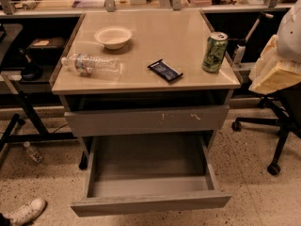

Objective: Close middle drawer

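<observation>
The middle drawer (150,202) is the wide shallow grey one, pulled far out towards me below the table, with a plain front and a bare grey inside (148,161). Above it is a shut grey drawer front with pale scratch marks (146,120). My gripper (275,76) shows as a pale beige and white shape at the right edge, level with the tabletop. It is to the right of the table and well above and apart from the open drawer.
On the tabletop (155,41) lie a white bowl (113,36), a plastic bottle on its side (91,64), a dark snack bar (165,70) and a green can (214,52). An office chair base (275,140) stands at the right and a table leg frame (28,121) at the left. A shoe (26,212) is at the bottom left.
</observation>
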`<state>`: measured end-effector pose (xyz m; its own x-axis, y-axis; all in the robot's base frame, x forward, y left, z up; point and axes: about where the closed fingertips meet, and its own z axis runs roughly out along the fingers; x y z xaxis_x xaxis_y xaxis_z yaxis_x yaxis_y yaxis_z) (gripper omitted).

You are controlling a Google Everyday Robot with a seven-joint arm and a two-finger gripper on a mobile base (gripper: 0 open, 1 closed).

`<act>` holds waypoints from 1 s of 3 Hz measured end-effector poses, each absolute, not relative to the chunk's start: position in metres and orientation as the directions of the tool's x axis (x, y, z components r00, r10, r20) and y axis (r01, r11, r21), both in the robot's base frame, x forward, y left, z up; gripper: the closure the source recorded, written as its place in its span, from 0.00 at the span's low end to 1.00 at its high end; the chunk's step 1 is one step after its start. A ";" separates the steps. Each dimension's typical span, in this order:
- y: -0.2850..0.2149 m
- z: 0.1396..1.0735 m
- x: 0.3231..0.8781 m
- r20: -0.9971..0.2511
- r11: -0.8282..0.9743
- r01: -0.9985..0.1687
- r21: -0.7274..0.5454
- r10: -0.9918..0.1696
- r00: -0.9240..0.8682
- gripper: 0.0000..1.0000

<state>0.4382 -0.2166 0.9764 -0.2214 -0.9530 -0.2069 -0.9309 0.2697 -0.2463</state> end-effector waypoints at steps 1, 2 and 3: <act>-0.217 0.976 0.438 -0.207 0.270 -0.931 -0.246 -0.953 -0.221 0.88; -0.217 0.976 0.438 -0.207 0.270 -0.931 -0.246 -0.953 -0.221 1.00; -0.211 0.951 0.426 -0.192 0.278 -0.938 -0.206 -0.951 -0.240 1.00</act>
<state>0.4260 -0.2113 0.9514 -0.2401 -0.9515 -0.1925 -0.9381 0.2784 -0.2060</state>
